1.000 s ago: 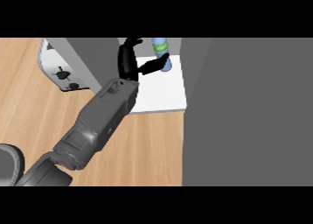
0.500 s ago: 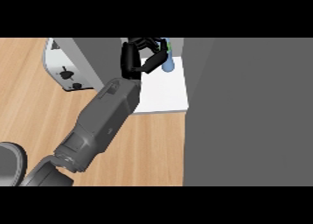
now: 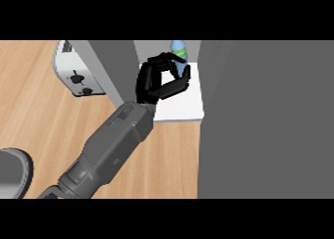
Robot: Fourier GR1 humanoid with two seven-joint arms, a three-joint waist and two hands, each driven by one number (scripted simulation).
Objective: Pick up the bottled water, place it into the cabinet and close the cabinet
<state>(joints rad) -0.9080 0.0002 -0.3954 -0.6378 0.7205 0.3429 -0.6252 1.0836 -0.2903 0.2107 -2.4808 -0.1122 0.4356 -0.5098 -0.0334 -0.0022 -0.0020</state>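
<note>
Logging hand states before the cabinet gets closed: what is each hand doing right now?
Left hand: fingers curled beside the bottled water in the cabinet; whether it holds the bottle cannot be told.
Right hand: not in view.

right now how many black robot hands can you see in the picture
1. A single black hand on a grey forearm reaches into the open grey cabinet, just in front of the pale blue water bottle. Which arm it belongs to is unclear; the other hand lies outside the view.
</note>
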